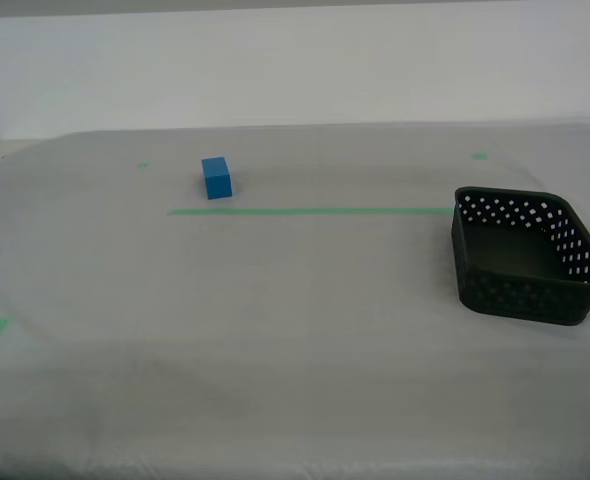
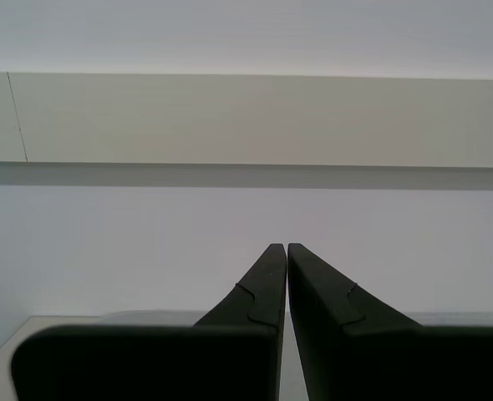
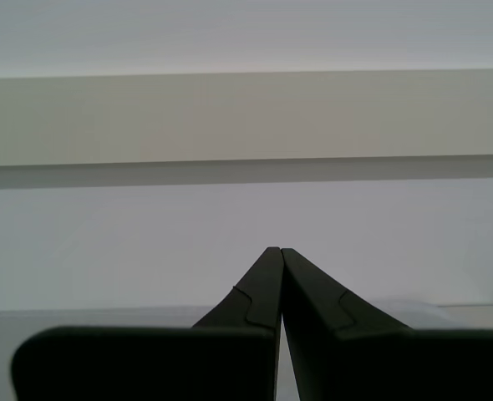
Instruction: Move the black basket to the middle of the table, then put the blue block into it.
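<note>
Facing the wall — my first gripper (image 3: 273, 251) level, jaws closed | my second gripper (image 2: 280, 247) alike

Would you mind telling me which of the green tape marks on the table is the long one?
It is the green tape line running from below the blue block across to the black basket; the other green marks are only short dabs.

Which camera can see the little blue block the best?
The exterior view. It shows the whole block sitting on the table, just behind the green tape line. Both wrist views show none of it: each looks past shut jaws at a plain wall.
</note>
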